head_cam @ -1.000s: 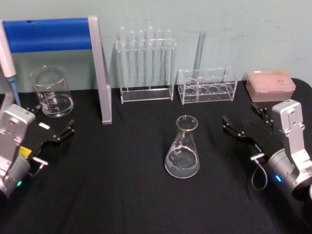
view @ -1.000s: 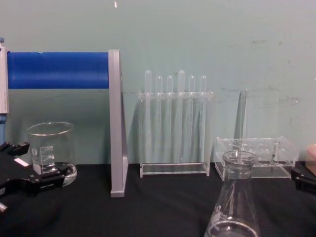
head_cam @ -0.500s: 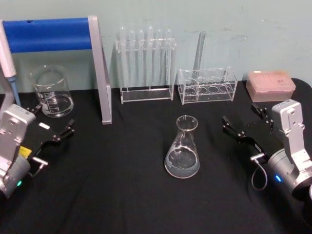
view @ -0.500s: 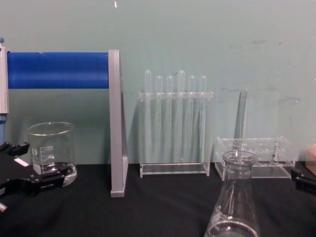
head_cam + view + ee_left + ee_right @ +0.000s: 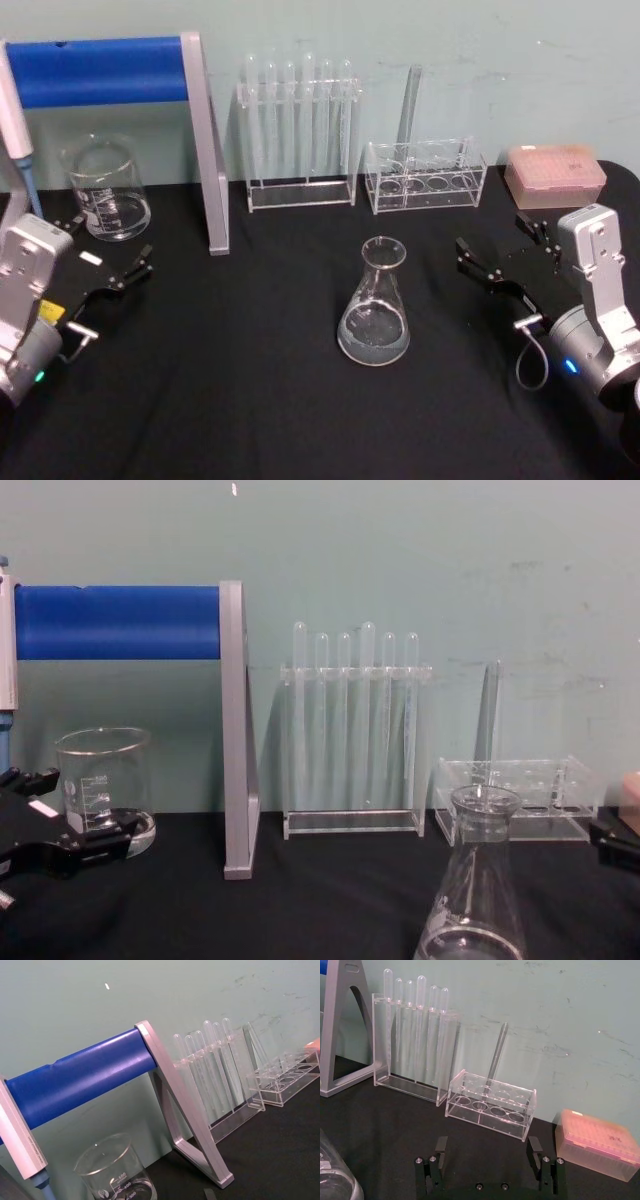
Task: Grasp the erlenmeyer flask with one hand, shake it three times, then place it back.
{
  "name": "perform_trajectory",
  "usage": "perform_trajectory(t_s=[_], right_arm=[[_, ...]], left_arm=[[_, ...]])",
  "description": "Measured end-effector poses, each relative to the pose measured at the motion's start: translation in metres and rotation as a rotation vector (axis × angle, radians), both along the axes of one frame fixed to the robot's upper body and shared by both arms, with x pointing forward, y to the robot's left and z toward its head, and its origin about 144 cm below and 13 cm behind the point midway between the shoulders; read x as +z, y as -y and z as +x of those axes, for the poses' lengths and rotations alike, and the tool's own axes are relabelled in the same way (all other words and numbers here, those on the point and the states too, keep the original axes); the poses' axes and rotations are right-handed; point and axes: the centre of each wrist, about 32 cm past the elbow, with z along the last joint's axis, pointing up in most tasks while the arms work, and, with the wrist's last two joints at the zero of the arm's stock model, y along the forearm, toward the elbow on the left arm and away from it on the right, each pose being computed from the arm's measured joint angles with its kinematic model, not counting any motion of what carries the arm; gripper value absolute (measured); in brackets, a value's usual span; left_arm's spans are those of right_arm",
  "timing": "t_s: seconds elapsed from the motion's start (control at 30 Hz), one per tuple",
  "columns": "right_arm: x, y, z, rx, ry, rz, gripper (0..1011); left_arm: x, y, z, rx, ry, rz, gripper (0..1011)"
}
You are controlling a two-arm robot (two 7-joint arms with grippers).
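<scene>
Honestly, nothing's grabbed yet. The erlenmeyer flask point(image 5: 374, 303) stands upright on the black worktop point(image 5: 250, 400), about in the middle, in front of the low tube rack point(image 5: 425, 176) and well apart from both arms. There's a bit of clear liquid pooled in its wide base.

The right tool point(image 5: 503, 257) sits off to the flask's right with its jaws spread wide and nothing between them; in the right wrist view you can see both fingers point(image 5: 439, 1152) parted with just bare worktop in the gap. It looks like the one lined up for the job. The left tool point(image 5: 110, 262) is parked over on the left side near the beaker point(image 5: 104, 189), also open and empty.

Handling-wise, my guess: thin glass, so rigid but fragile, and smooth enough to slip. It probably isn't heavy with that little liquid, though the weight sits low. I'd take it by the neck just under the flared rim, since the cone below widens out and the rim gives a stop against sliding. Squeeze gently, and keep the shakes small so the liquid doesn't slosh up and out.
</scene>
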Motion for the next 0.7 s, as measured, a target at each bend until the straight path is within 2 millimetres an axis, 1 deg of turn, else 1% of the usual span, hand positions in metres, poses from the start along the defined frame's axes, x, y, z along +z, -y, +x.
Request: perform_trajectory(t_s=[0.7], right_arm=[[0.0000,0.0000,0.0000,0.000,0.000,0.000,1000]], left_arm=[[0.0000,0.0000,0.0000,0.000,0.000,0.000,1001]])
